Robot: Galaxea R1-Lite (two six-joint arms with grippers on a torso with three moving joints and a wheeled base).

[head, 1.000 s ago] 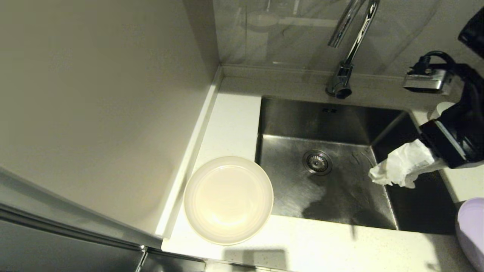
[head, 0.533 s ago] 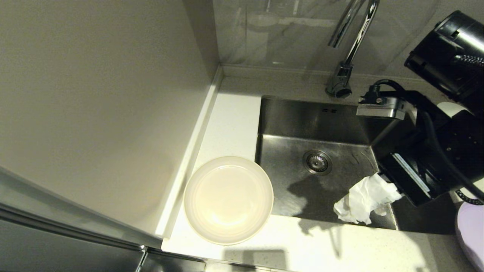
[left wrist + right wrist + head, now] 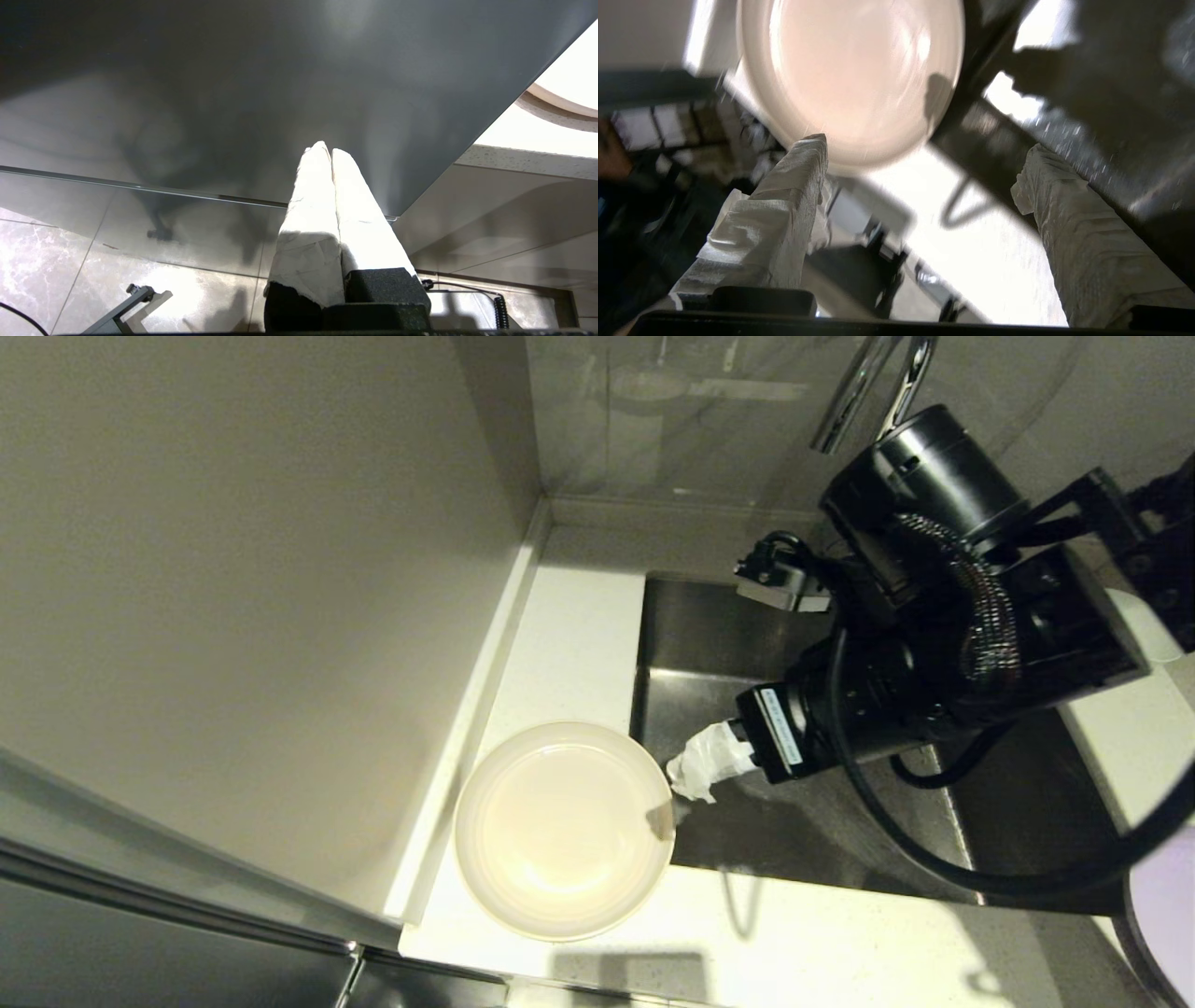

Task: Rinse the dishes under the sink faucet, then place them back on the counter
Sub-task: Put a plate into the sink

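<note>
The cream plate (image 3: 563, 831) lies on the counter (image 3: 579, 625) left of the sink (image 3: 709, 635). My right gripper (image 3: 695, 773), its fingers wrapped in white, hovers over the sink's front left corner just off the plate's right rim. The right wrist view shows that gripper (image 3: 924, 147) open and empty, with the cream plate (image 3: 850, 70) ahead of it. An edge of the lilac plate (image 3: 1162, 905) shows at the lower right. The faucet (image 3: 845, 406) spout rises behind the arm, which hides its base. My left gripper (image 3: 327, 151) is shut and empty, parked low facing a dark cabinet front.
A grey wall panel (image 3: 233, 616) stands close along the counter's left side. My right arm (image 3: 934, 644) and its cable cover the sink's middle and drain. The counter's front strip (image 3: 822, 952) runs below the sink.
My right arm has swung left across the sink, from its right side to the cream plate's rim. The plate has not moved.
</note>
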